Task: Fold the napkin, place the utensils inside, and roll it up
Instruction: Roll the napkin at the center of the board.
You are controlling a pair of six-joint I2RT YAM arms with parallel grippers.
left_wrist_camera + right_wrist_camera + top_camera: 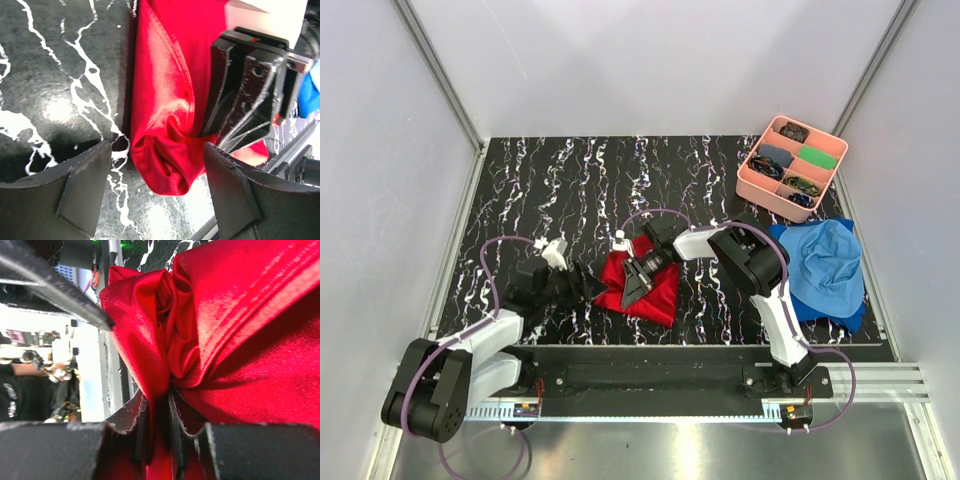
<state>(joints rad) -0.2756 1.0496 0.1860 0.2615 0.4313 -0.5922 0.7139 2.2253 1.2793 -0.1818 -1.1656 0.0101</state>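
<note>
Table (pixel 550 180): black with white veins, carried everything.
Blue cloth (pixel 825 268): lay heaped at the right edge.
Napkin (pixel 660 295): lay bunched near the table's middle, between both hands.
Pink tray (pixel 767 197): sat at the far right corner (compartments filled).
Right hand (pixel 159 425): was pinched shut on a Napkin fold.
Left hand (pixel 157 150): stood spread wide, gripping nothing, either side of the Napkin's end.

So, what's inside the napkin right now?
Only red folds show at the end of the napkin, pinched by the right fingers. Whether utensils lie inside is hidden by the cloth.
</note>
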